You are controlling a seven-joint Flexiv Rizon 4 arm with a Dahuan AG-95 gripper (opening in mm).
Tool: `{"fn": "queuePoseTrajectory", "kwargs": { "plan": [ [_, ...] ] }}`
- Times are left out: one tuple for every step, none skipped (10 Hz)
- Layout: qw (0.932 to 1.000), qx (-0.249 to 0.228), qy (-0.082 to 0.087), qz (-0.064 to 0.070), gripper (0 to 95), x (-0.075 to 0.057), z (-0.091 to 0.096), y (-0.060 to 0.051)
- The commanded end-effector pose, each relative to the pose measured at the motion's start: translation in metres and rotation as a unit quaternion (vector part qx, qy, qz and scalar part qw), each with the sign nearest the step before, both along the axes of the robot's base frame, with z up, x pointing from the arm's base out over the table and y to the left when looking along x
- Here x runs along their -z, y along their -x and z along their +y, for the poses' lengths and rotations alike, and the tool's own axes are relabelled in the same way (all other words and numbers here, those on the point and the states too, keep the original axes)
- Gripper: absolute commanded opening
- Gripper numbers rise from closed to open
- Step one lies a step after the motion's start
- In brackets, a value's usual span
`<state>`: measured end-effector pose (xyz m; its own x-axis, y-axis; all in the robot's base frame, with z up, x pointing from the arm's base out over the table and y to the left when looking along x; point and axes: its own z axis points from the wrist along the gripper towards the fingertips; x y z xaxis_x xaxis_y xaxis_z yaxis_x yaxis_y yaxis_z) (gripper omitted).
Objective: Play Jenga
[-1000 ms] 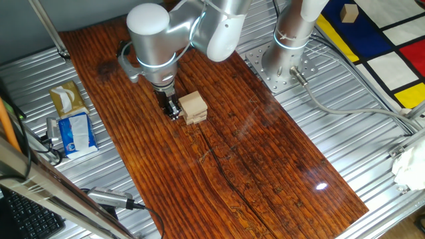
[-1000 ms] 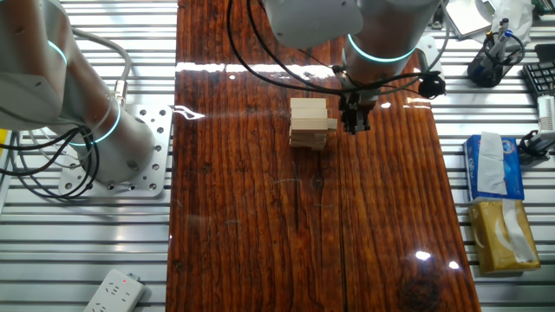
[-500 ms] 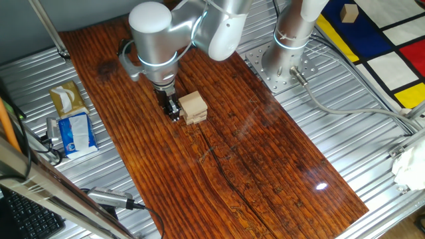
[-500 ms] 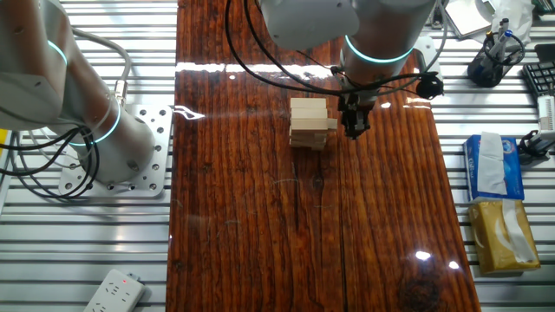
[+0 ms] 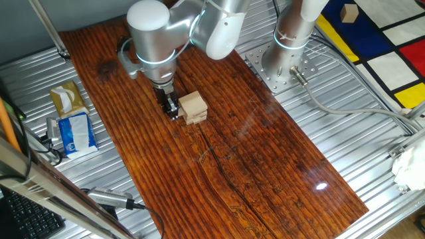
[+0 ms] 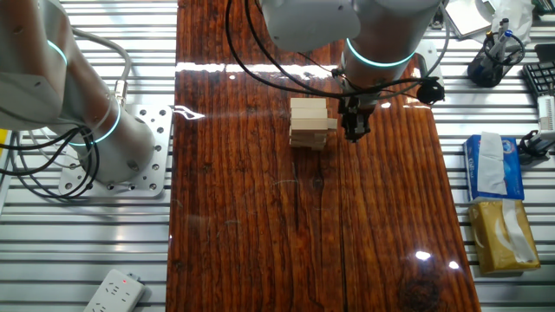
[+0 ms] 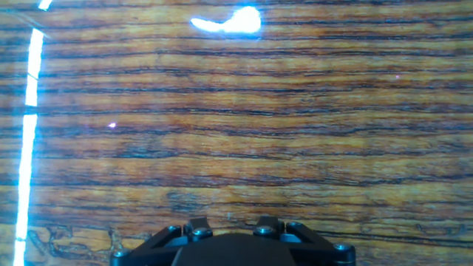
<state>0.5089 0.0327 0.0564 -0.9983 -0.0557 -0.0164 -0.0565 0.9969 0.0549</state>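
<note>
Here the Jenga (image 5: 192,107) stack stands a little above and left of centre on the wood surface (image 5: 265,166) in one fixed view, a few crosswise layers of pale blocks. In the other fixed view one block (image 6: 329,123) pokes out of the stack's right side toward the gripper (image 6: 353,130), which hangs just beside it. The step in hand looks like working that block free. To do it well, the arm should line up with the block's long axis, move slowly and level, and keep clear of the layers above and below so the stack does not twist or tip. The jaws look narrow, near closed, but the pictures do not settle it; they appear to hold nothing, and whether they touch the block cannot be told. The hand view shows only bare wood.
</note>
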Motion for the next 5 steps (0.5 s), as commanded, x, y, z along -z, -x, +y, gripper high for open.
{"fn": "queuePoseTrajectory", "kwargs": {
  "plan": [
    [1.0, 0.002, -0.002, 0.0, 38.0, 0.0007, 0.0012, -0.0003],
    [1.0, 0.005, -0.003, 0.001, 38.0, 0.001, 0.002, 0.0001],
    [1.0, 0.007, -0.002, 0.001, 38.0, 0.0015, 0.0026, 0.0008],
    [1.0, 0.007, -0.002, 0.001, 38.0, 0.0019, 0.0026, 0.0011],
    [1.0, 0.007, -0.002, 0.001, 38.0, 0.0038, 0.003, 0.0025]
  ]
}}
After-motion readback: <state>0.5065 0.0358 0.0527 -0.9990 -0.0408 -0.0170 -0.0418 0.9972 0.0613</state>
